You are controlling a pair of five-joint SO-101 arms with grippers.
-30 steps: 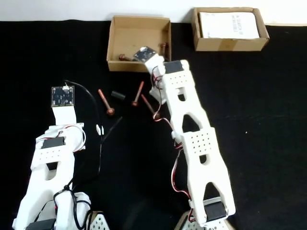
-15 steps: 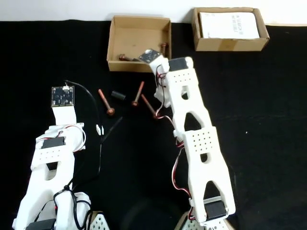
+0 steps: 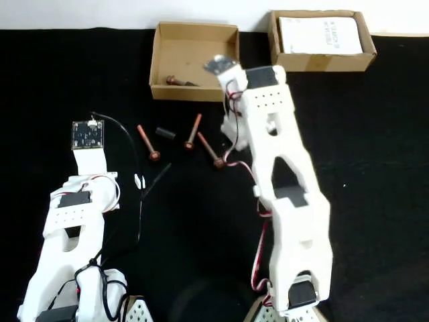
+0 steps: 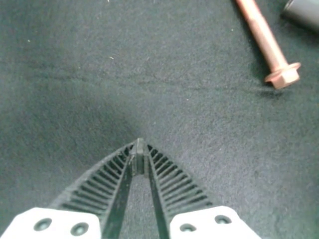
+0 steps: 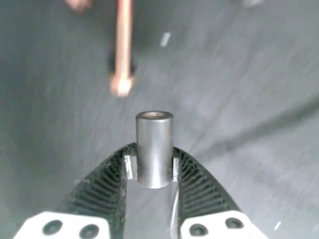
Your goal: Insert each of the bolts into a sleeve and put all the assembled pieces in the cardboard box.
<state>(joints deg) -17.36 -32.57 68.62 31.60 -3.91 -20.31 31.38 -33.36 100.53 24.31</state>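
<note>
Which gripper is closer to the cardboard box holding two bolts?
Right. The right gripper, gripping a sleeve, is by the near right corner of the cardboard box; the left gripper is farther from it, near a loose bolt.

Scattered bolts (image 3: pixel 194 129) before the cardboard box (image 3: pixel 155 64)

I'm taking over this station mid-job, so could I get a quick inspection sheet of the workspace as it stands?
Surface: black cloth covers the table.
Job's things: left bolt, middle bolt and right bolt lie loose; loose sleeve lies between the left and middle bolts; cardboard box holds two boxed bolts, one apparently sleeved.
Clutter: second box holding white paper.
Grippers: left gripper shut, empty, over bare cloth; right gripper shut on held sleeve.
Cables: black cable trails over the cloth beside the left arm.
Surroundings: white strip beyond the far edge.
</note>
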